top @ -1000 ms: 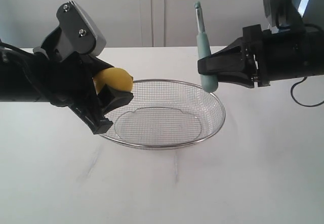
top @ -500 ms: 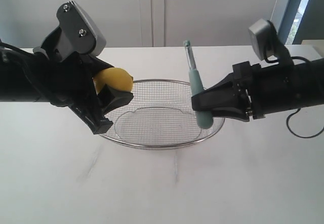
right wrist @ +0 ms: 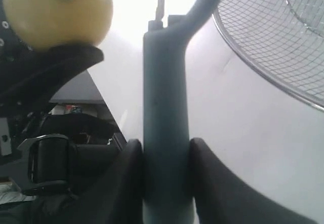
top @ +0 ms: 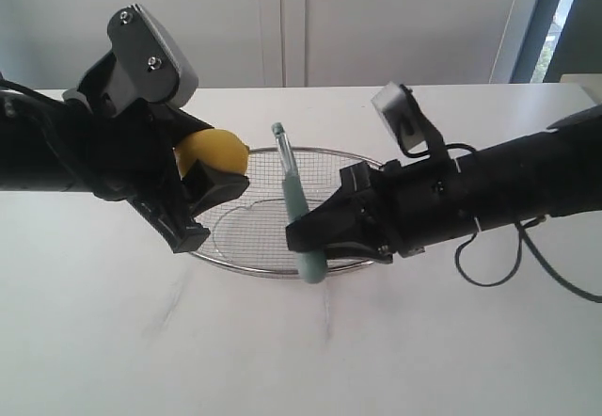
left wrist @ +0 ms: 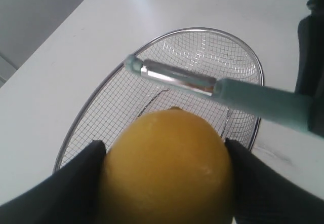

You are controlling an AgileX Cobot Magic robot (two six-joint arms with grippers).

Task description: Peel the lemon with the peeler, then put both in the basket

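Observation:
My left gripper (top: pixel 209 183) is shut on the yellow lemon (top: pixel 213 149), holding it above the left rim of the wire basket (top: pixel 372 173). In the left wrist view the lemon (left wrist: pixel 167 168) fills the space between both black fingers, with the basket (left wrist: pixel 96 107) beneath. My right gripper (top: pixel 306 237) is shut on the teal handle of the peeler (top: pixel 296 204), which stands nearly upright over the basket's front, blade end up, a short gap right of the lemon. The right wrist view shows the peeler handle (right wrist: pixel 164 133) clamped between its fingers, the lemon (right wrist: pixel 55 11) beyond.
The basket rests on a white table (top: pixel 423 341). A white wall with cabinet panels (top: pixel 282 21) stands behind. A black cable (top: pixel 489 265) loops under the right arm. The sticker on the lemon does not show.
The right arm has swung left and down across the basket, bringing the upright peeler from the far right rim to just beside the lemon. The left gripper and lemon have stayed put.

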